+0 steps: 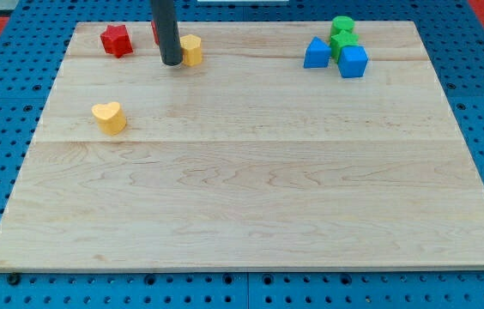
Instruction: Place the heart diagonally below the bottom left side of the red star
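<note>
A yellow heart (109, 117) lies on the wooden board (251, 189) at the view's left. A red star (116, 39) sits near the view's top left corner, straight above the heart. My tip (172, 63) rests on the board right of the star and touches the left side of a yellow block (192, 49). The tip is up and to the right of the heart, well apart from it. A second red block (154, 31) shows only as a sliver behind the rod.
At the view's top right stands a cluster: a blue triangular block (316, 54), a blue cube (353, 61), and two green blocks (342, 26) (341, 43) behind them. Blue pegboard surrounds the board.
</note>
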